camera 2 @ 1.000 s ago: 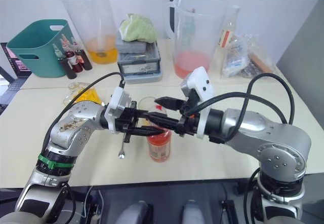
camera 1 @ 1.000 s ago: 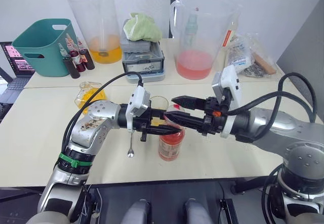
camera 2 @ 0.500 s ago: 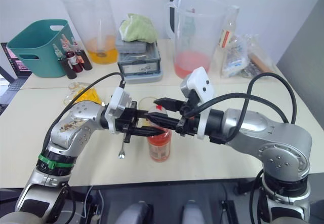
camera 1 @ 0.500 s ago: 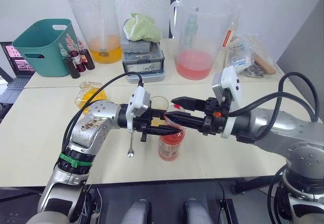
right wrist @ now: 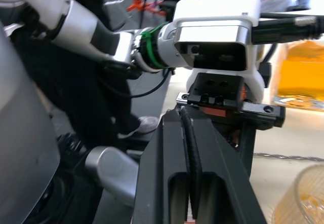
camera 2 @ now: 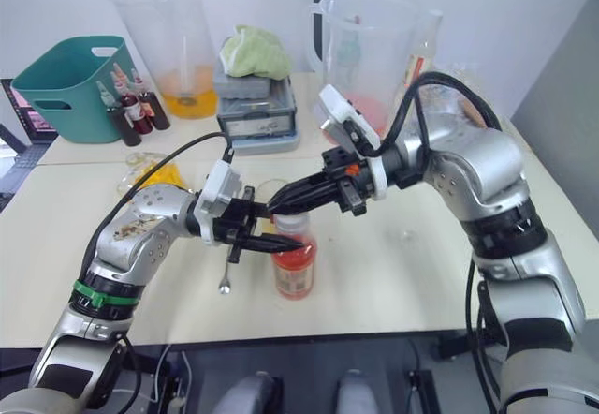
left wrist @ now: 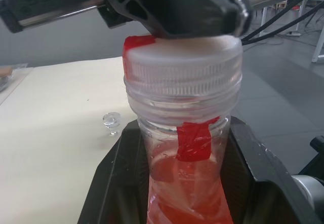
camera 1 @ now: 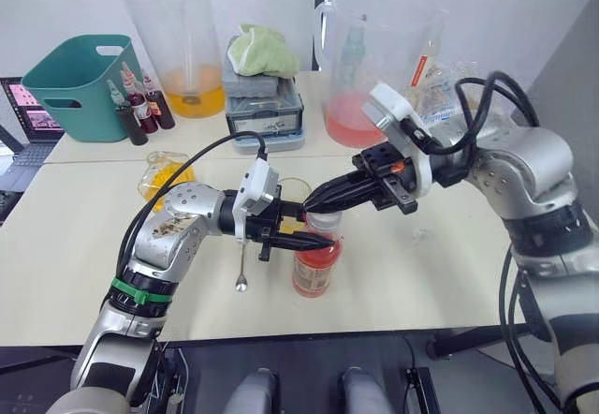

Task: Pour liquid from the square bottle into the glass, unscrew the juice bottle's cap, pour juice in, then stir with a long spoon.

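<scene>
**Both arms meet over the juice bottle**

The left arm reaches in from the near left, forearm level, and its left pincer [camera 1: 301, 234] is clamped on the neck of the tall slim clear plastic juice bottle [camera 1: 315, 262], one black finger on either side, just below the small round white screw cap with a red mark [left wrist: 183, 58]. The bottle stands upright on the table, pinkish-red juice [camera 1: 314, 269] in its lower part. The right arm bends in from the far right, elbow raised, forearm sloping down and to the left. Its right pincer [camera 1: 327, 199] has its two fingers pressed flat together, tips resting on top of the cap and gripping nothing.

The small plain clear cylindrical glass tumbler [camera 1: 294, 190] stands just behind the bottle. The short faceted clear glass square bottle of yellow-orange liquid [camera 1: 165, 174] sits well to the left of it, standing upright. The thin long silver metal bar spoon [camera 1: 242, 266] lies under the left forearm, bowl toward the near edge. A small clear stopper [camera 1: 421, 235] lies to the right.

The pale cream table [camera 1: 65, 236] is one of two pushed together before a white wall. At the far side stand two large clear measuring jugs, one with orange liquid [camera 1: 182, 44] and one with pink [camera 1: 368, 67], one teal plastic basket [camera 1: 79, 86], several small dark dropper bottles [camera 1: 140, 105] and one grey box topped by a green cloth [camera 1: 261, 51].
</scene>
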Robot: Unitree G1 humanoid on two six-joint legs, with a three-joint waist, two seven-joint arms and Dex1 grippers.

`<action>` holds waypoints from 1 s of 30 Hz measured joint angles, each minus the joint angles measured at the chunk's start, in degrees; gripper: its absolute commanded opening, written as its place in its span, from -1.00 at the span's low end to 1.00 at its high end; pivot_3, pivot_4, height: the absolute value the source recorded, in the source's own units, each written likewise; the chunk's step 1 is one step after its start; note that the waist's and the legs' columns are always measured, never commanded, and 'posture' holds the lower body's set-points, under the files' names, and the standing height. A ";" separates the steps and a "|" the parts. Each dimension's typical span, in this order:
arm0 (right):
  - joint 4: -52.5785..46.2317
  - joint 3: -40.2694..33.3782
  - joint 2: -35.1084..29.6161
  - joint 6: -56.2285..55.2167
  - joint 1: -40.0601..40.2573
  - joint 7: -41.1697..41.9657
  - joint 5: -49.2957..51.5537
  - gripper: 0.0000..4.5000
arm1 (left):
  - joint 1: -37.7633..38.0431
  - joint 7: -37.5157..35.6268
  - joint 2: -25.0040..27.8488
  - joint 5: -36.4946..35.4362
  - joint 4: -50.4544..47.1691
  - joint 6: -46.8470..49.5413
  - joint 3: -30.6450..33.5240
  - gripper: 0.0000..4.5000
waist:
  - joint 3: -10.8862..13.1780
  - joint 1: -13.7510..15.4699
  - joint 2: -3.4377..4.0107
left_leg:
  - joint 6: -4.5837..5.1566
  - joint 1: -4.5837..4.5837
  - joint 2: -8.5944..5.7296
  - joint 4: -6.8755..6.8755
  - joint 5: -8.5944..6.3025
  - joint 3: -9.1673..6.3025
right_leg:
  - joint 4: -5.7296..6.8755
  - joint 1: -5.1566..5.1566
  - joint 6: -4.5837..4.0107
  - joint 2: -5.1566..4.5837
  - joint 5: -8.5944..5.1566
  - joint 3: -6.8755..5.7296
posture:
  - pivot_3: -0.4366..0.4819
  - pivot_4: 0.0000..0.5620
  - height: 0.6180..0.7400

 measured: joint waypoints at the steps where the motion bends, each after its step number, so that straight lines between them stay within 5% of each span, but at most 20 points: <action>1: 0.73 0.11 0.35 -0.11 -0.33 1.10 -0.55 -0.99 | -0.01 0.00 -0.04 0.00 0.00 -0.01 0.00 -0.35 | 0.00 0.04 0.00 | 0.00 -0.02 -0.02 0.00 0.00 0.00 | -0.01 -0.02 0.00 -0.03 0.00 0.00 | -0.05 -0.47 1.00; 5: 0.30 -1.63 0.67 0.90 -0.53 1.34 -0.83 -0.99 | -0.01 0.01 -0.06 -0.01 -0.02 -0.09 0.02 -0.35 | 0.00 0.06 0.00 | -0.02 -0.06 -0.02 0.00 0.01 0.00 | 0.01 -0.09 0.00 -0.04 0.01 0.01 | -0.05 -0.47 1.00; 14: -20.44 -20.09 0.41 12.61 7.87 -21.70 10.33 0.25 | 0.19 0.16 -0.10 0.01 -0.23 -0.12 -0.07 -0.35 | 0.00 0.27 0.00 | -0.02 -0.08 -0.04 -0.01 0.00 -0.07 | 0.01 -0.07 -0.01 -0.07 0.03 0.01 | -0.05 -0.47 1.00; 23: -36.68 -26.11 4.29 24.77 20.08 -53.38 17.49 0.25 | 0.20 0.28 0.00 0.00 -0.36 0.18 0.03 -0.35 | -0.01 0.15 0.00 | -0.02 -0.06 -0.04 -0.02 0.01 -0.04 | 0.07 -0.07 -0.01 -0.06 0.03 0.04 | -0.05 -0.47 1.00; 30: -39.92 -28.65 4.88 26.33 23.68 -65.78 25.93 0.25 | 0.20 0.10 0.00 -0.11 -0.40 0.31 -0.02 -0.35 | -0.01 0.13 0.00 | -0.01 -0.01 -0.03 -0.03 0.00 -0.03 | 0.04 -0.02 0.01 -0.05 0.04 0.05 | -0.05 -0.47 1.00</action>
